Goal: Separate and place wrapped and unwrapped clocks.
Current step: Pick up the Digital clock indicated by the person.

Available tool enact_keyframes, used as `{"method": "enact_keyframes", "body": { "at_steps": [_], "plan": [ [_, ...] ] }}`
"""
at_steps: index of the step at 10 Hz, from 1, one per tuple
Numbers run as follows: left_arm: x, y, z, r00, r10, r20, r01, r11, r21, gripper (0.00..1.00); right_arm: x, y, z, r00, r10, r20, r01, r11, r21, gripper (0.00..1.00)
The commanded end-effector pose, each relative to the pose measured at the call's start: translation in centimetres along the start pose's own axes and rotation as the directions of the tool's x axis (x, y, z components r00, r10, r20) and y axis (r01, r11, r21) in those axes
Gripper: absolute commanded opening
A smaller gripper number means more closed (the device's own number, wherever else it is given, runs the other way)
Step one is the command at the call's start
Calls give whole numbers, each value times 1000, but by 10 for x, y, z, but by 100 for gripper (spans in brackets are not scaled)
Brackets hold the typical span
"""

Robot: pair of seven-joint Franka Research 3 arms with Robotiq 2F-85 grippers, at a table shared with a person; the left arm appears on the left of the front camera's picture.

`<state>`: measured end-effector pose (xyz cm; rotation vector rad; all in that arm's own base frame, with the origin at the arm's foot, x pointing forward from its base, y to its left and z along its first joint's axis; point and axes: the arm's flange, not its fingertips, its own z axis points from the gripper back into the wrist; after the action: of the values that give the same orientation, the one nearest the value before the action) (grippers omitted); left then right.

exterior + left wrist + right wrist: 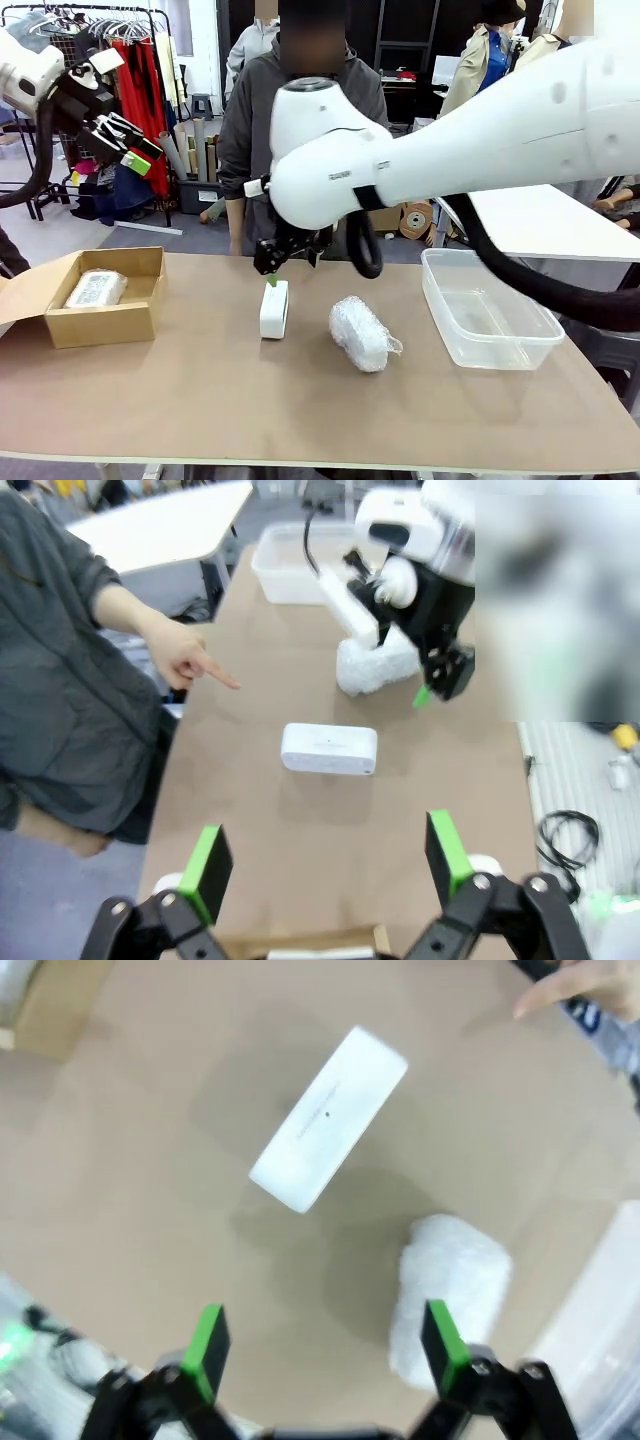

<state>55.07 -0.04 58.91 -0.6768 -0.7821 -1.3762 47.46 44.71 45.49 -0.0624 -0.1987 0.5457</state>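
The unwrapped clock, a smooth white block [274, 309], stands on edge at the table's middle, also seen at the block [329, 748] [328, 1118]. A bubble-wrapped clock [360, 333] [375, 665] [450, 1290] lies just to its right. Another wrapped clock [95, 289] rests inside the cardboard box [135, 322] at the left. My right gripper [275, 272] [323, 1345] hangs open well above and off to the side of the white block, nothing between its fingers. My left gripper [145, 150] [326, 865] is raised high at the left, open and empty. The right gripper [440, 675] appears beyond the block in the left wrist view.
A clear plastic container [485, 340] [290, 565] sits at the table's right. A person stands at the far side; a hand [190, 660] [575, 985] points toward the white block. The right arm's bulk spans the upper right of the front view.
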Motion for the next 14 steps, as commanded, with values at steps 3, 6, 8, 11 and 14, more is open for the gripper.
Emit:
{"method": "enact_keyframes", "body": {
  "at_steps": [3,6,8,11,14],
  "plan": [
    [0,-1,1,1000,-7,4,7,1000,-6,100,59,23,-29,975,-205,83,207,978,-16,100],
    [0,-1,1,1000,-7,4,7,1000,-6,100,67,10,-50,934,-343,99,349,936,-48,100],
    [0,-1,1,1000,-7,4,7,1000,-6,100,67,5,-49,954,-291,76,292,956,-4,100],
    [0,-1,1,1000,-7,4,7,1000,-6,100,67,5,-49,954,-291,76,292,956,-4,100],
    [0,-1,1,1000,-7,4,7,1000,-6,100,66,12,-52,917,-395,62,395,918,4,100]
  ]
}}
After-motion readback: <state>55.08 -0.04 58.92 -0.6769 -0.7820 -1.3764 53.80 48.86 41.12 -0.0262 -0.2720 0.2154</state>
